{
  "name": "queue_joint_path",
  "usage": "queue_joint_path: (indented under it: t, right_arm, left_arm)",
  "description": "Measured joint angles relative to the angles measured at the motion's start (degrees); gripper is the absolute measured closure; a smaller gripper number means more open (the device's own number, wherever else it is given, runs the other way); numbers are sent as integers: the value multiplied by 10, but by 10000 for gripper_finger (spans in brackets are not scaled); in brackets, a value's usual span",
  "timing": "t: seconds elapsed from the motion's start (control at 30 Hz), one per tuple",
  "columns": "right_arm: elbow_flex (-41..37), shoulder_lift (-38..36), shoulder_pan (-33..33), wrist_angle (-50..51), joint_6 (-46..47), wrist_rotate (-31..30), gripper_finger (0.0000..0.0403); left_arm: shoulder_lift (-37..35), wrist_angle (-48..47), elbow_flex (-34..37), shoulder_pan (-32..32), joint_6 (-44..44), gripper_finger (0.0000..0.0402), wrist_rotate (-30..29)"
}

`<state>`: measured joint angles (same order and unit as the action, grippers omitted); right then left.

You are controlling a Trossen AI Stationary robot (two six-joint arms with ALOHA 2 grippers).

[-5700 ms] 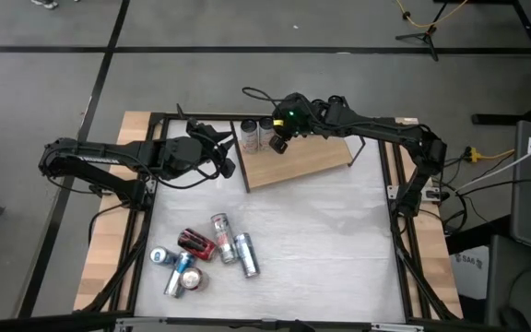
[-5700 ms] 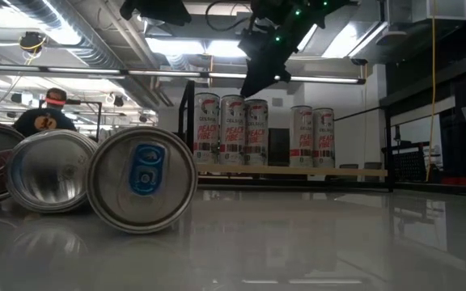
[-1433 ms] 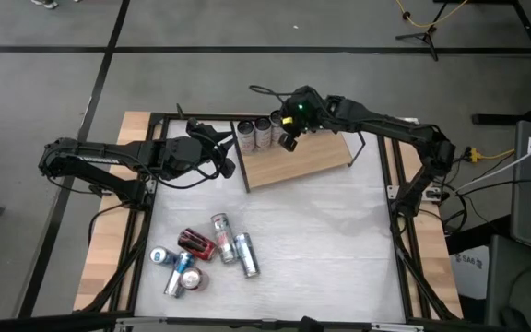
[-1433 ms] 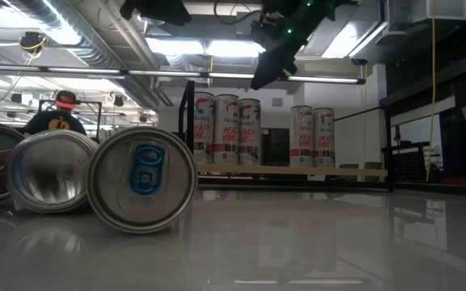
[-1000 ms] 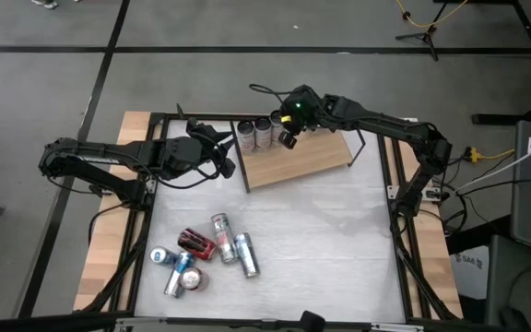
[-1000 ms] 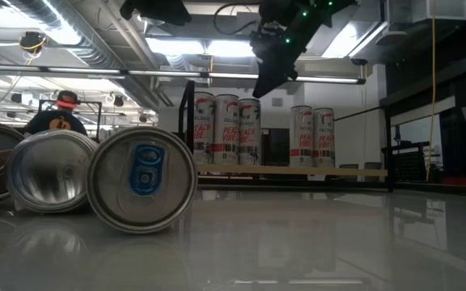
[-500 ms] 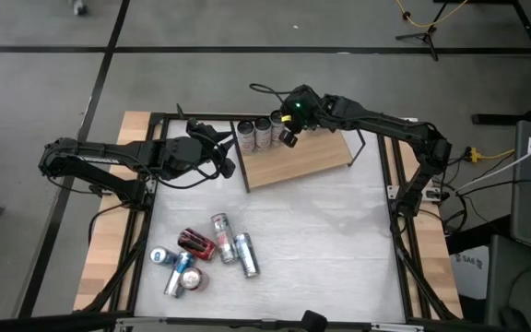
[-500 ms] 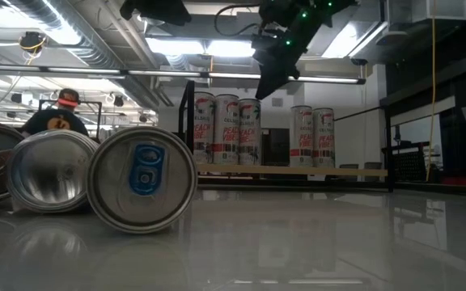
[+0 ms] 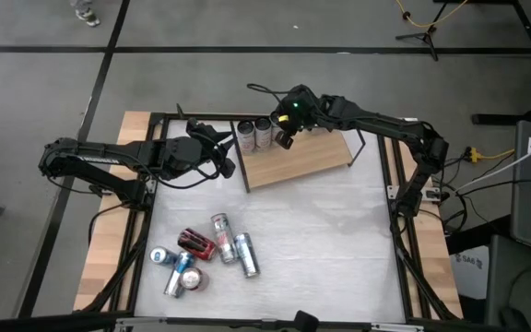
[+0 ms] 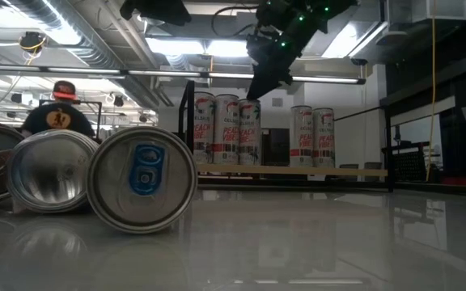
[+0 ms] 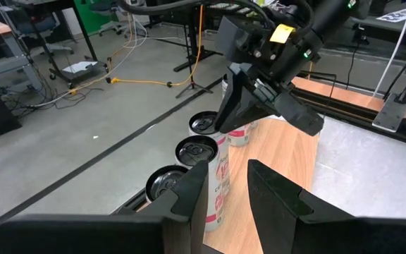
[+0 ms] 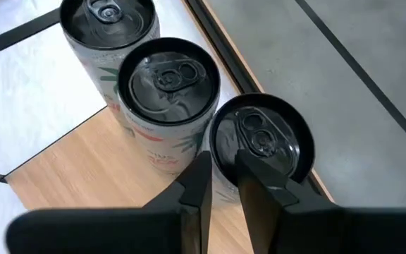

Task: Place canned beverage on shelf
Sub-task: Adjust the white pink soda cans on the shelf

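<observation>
The shelf (image 9: 312,159), a light-brown board with a black wire frame, lies at the table's far middle. Three cans (image 9: 254,135) stand upright in a row on its left end; they also show in the right wrist view (image 12: 168,77). Two more cans (image 10: 311,137) stand farther along the board. My right gripper (image 9: 284,138) hangs fingers-down over the third can (image 12: 263,141), with only a narrow slit between its fingers. My left gripper (image 9: 223,167) waits just left of the shelf, slightly open and empty. My right gripper's fingertips (image 12: 201,169) point down over the near rim of the third can (image 12: 224,152). I cannot tell whether they touch it. The can stands upright on the board.
Several loose cans (image 9: 201,254) lie on their sides on the white tabletop at the near left, large in the low view (image 10: 140,178). The right end of the shelf board (image 9: 325,152) is bare. A person (image 10: 55,117) stands in the room behind.
My right gripper has shifted a little, staying above the row of cans. The cans have stayed where they were.
</observation>
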<state>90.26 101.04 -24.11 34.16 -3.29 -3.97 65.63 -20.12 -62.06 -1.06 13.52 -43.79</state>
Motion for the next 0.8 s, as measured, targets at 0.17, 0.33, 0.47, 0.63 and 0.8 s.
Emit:
queue_joint_path:
  t: [0.17,0.33,0.47,0.63,0.8]
  right_arm:
    - [0,1,0,1,0,-12,337]
    - [0,1,1,11,-1,-44,337]
    - [1,0,1,23,0,-46,337]
    - [2,-1,1,35,-1,-46,337]
    - [0,-10,1,36,0,-35,337]
  left_arm:
    - [0,0,0,0,0,310,0]
    - [0,0,0,0,0,310,0]
    - [0,0,0,0,0,310,0]
    - [0,0,0,0,0,310,0]
    - [0,0,0,0,0,310,0]
